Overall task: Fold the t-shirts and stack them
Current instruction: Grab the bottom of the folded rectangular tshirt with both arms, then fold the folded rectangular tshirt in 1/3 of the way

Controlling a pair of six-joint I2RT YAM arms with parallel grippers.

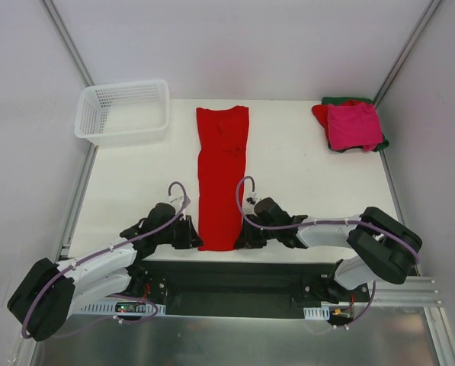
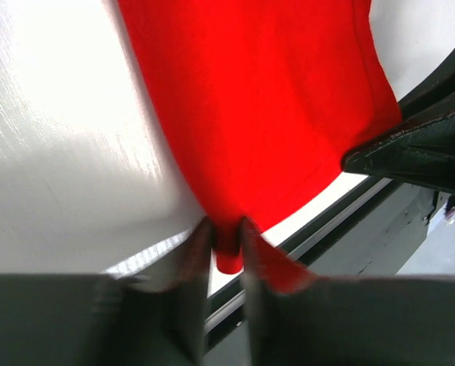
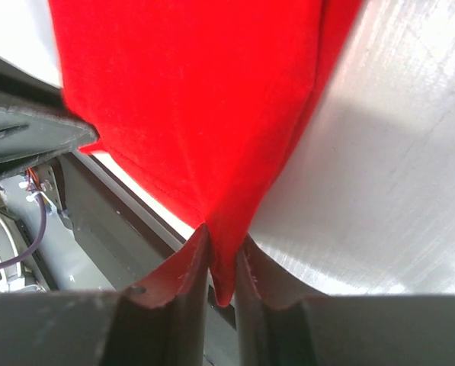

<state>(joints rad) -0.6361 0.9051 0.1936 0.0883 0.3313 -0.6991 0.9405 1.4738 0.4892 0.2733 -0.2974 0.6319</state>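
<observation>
From above, the bright red t-shirt (image 1: 221,171) lies as a long strip from 12 to 6 o'clock on the tabletop (image 1: 303,191). The folded stack of t-shirts (image 1: 353,126) is at 2 o'clock. My left claw (image 1: 193,238) and right claw (image 1: 242,238) sit at the strip's 6 o'clock corners. If I lift them unevenly, I think the fold will skew.

Left wrist: my jaws are nearly closed and pinch only a thin tuck of the hem corner. So little cloth could slip free.

Right wrist: the same narrow pinch holds the other corner. The hem seems to end just short of the tabletop's near edge.
</observation>
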